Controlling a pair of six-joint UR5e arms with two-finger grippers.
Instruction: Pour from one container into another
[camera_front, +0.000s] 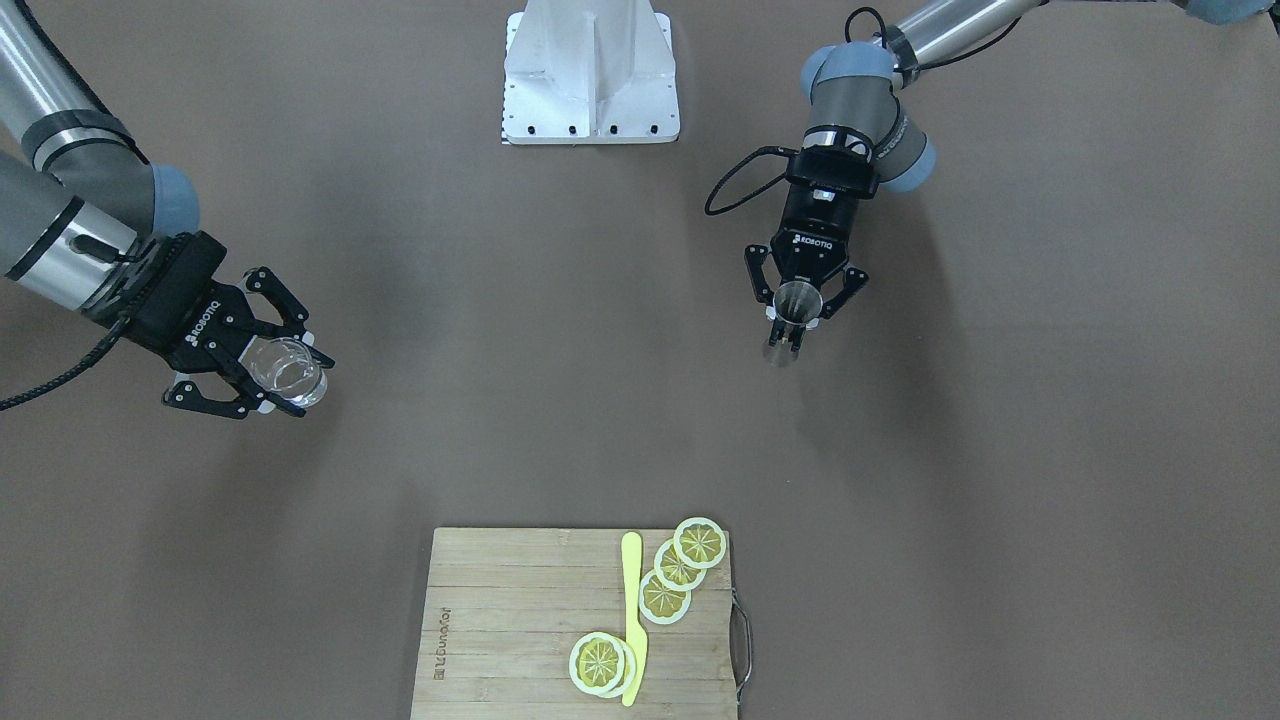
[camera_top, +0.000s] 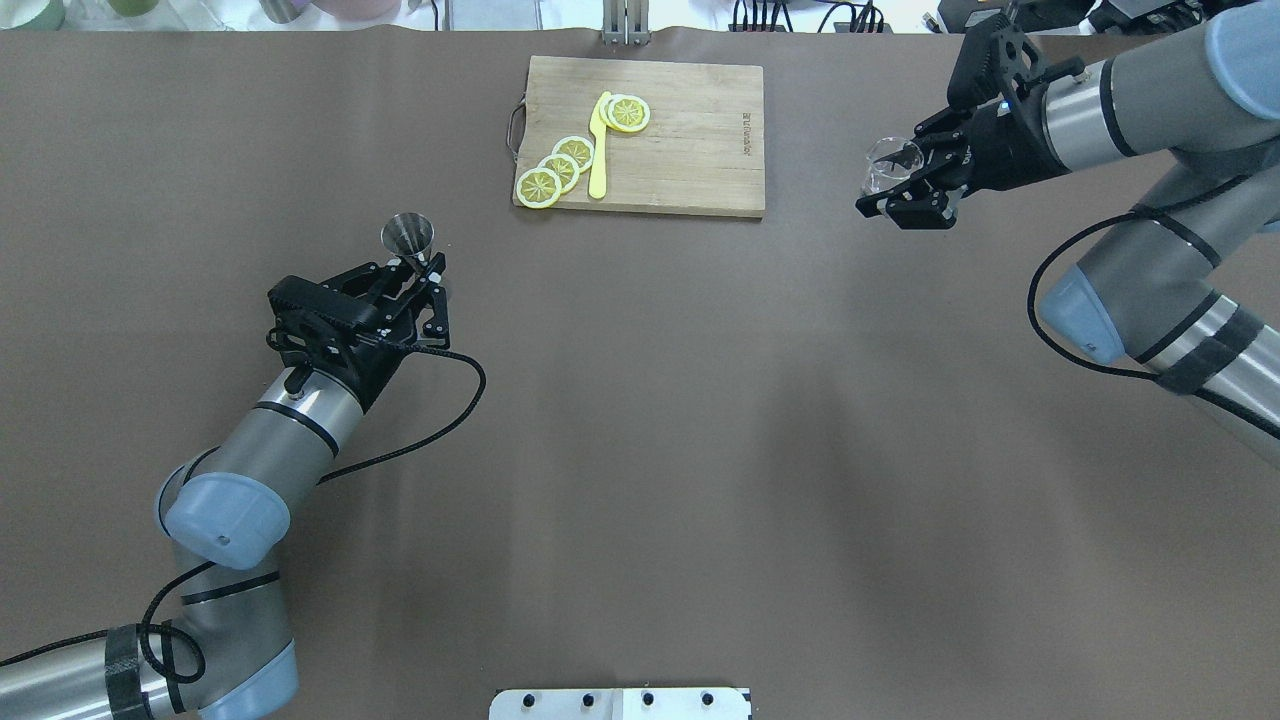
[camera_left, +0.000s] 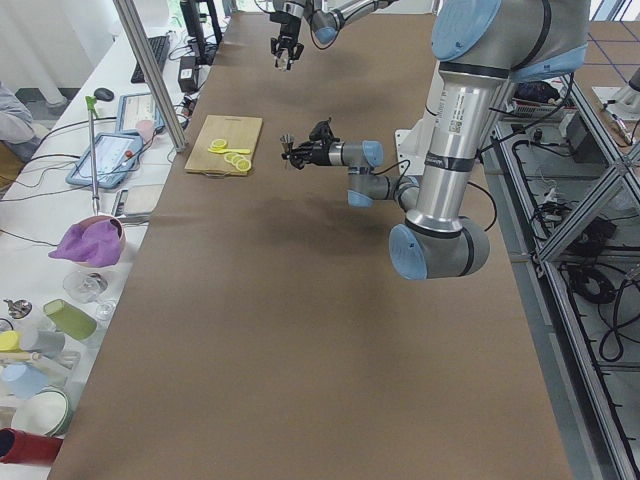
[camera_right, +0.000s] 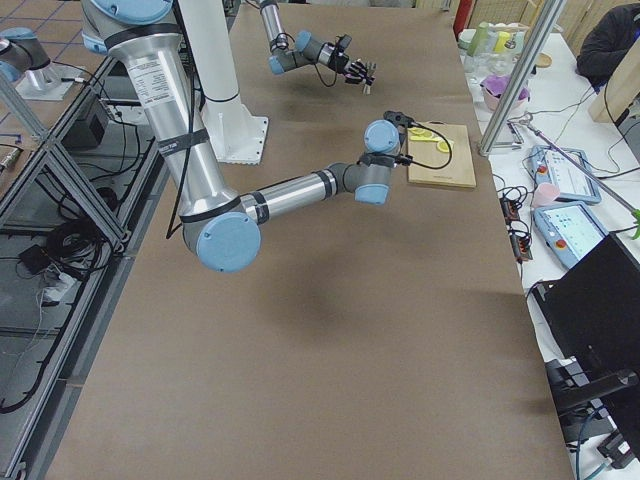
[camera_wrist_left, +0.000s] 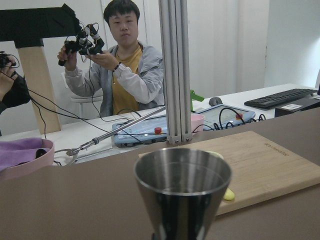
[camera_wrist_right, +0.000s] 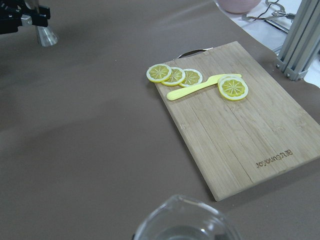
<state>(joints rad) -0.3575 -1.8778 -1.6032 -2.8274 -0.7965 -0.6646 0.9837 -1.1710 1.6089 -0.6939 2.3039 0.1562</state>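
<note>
A steel jigger (camera_top: 408, 238) stands upright between the fingers of my left gripper (camera_top: 412, 268), which is shut on it left of the table's middle. In the front-facing view the jigger (camera_front: 797, 305) and left gripper (camera_front: 797, 318) are at upper right. The left wrist view shows the jigger (camera_wrist_left: 182, 192) close up, its open mouth facing up. My right gripper (camera_top: 885, 180) is shut on a clear glass cup (camera_top: 890, 162) at the far right, raised over the table; the cup (camera_front: 285, 372) is tilted. Only the cup's rim (camera_wrist_right: 185, 222) shows in the right wrist view, and I cannot tell what it contains.
A bamboo cutting board (camera_top: 690, 150) lies at the table's far middle, carrying several lemon slices (camera_top: 560, 165) and a yellow knife (camera_top: 599, 150). The robot's white base plate (camera_front: 590, 75) is at the near edge. An operator (camera_wrist_left: 122, 65) sits beyond the far edge.
</note>
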